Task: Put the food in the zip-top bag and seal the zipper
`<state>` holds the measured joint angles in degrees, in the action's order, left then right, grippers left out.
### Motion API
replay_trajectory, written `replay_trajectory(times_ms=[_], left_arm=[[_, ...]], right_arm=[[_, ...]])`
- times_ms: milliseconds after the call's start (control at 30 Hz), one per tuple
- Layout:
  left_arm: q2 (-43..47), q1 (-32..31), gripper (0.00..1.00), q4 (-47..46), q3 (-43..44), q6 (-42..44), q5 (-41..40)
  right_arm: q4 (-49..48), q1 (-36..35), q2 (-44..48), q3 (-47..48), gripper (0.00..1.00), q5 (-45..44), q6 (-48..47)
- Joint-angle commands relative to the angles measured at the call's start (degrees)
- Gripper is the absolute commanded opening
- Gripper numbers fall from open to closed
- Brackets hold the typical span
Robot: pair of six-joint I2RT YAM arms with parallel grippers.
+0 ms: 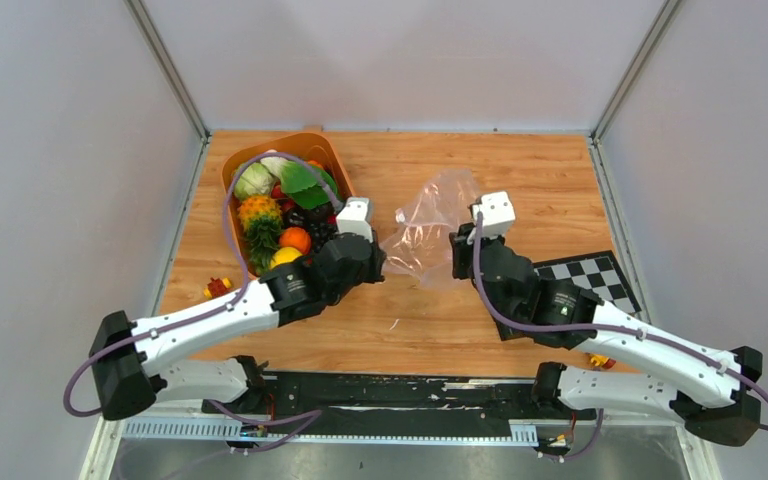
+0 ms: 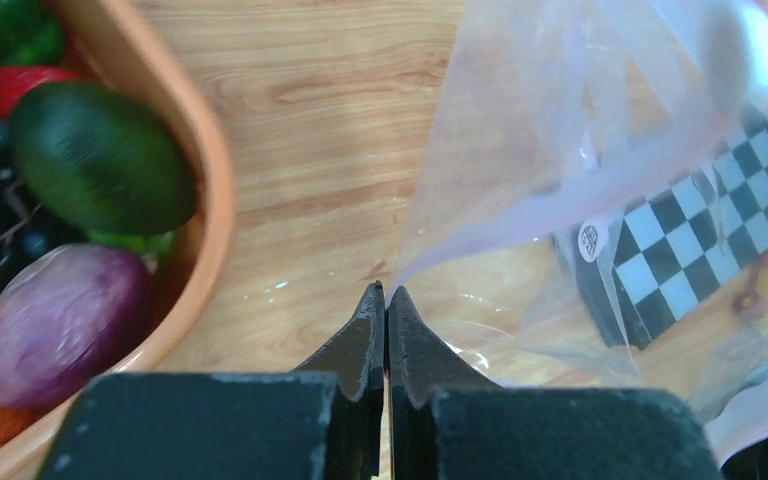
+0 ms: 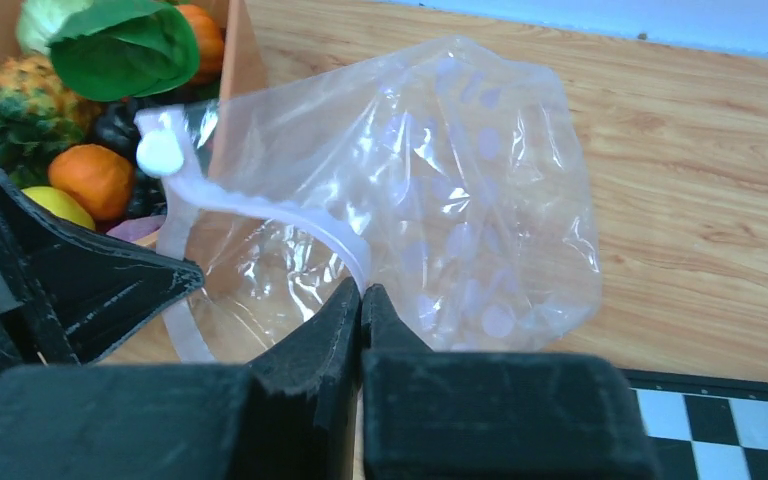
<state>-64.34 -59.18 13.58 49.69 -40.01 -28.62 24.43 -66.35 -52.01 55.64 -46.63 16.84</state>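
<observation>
The wooden table carried an orange tub just left of the left pincer. A checkered board lay to the right of the right pincer, and a small red-and-yellow toy sat well left of the left pincer, near the table's edge.

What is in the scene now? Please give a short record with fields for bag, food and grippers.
bag: clear bag, no food seen inside, between both grippers
left: left gripper shut on the bag's edge
right: right gripper shut on the zipper strip
food: food piled in the orange tub, left of the bag
board: checkered board, right of the bag
</observation>
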Motion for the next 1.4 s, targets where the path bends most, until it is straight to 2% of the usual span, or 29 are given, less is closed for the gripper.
replay_trajectory(times_ms=[0, 67, 200, 333, 400, 500, 633, 933, 1133, 1367], left_arm=[[-7.34, 1.52, 0.0, 3.33, 8.54, 4.82, 4.52], [-10.35, 2.39, 0.0, 2.35, 9.96, 5.42, 7.26], [-13.47, 4.35, 0.16, -1.31, 10.86, 6.15, 13.0], [-15.61, 7.45, 0.4, -0.6, 11.98, 7.01, 15.49], [-15.93, 8.3, 0.49, -1.11, 12.23, 7.45, 17.61], [-14.93, 8.38, 0.66, -2.68, 12.31, 8.92, 20.48], [-12.21, 8.38, 0.87, -2.76, 12.59, 11.51, 20.43], [-6.97, 9.08, 1.0, 0.92, 12.99, 15.02, 16.13], [-1.07, 11.32, 1.0, 2.62, 12.07, 15.79, 11.68], [5.42, 22.11, 1.0, 3.33, 9.26, 11.53, 9.44]], right_arm=[[8.82, 1.78, -5.16, 5.82, 0.0, -2.51, -0.27], [9.04, 4.32, -6.75, 6.78, 0.0, 1.27, -1.33], [8.22, 10.58, -9.83, 7.96, 0.0, 9.78, -0.99], [5.55, 16.51, -12.03, 7.14, 0.0, 17.29, -1.33], [3.74, 18.77, -12.87, 6.61, 0.0, 21.86, -1.5], [1.44, 20.36, -14.56, 6.39, 0.0, 24.89, -1.2], [-0.39, 21.97, -17.16, 6.18, 0.0, 28.69, -0.5], [-3.51, 24.17, -19.11, 5.21, 0.0, 32.49, 0.77], [-5.32, 24.48, -20.13, 4.98, 0.0, 34.59, 0.98], [-5.71, 24.51, -21.02, 5.89, 0.0, 35.18, 0.46]])
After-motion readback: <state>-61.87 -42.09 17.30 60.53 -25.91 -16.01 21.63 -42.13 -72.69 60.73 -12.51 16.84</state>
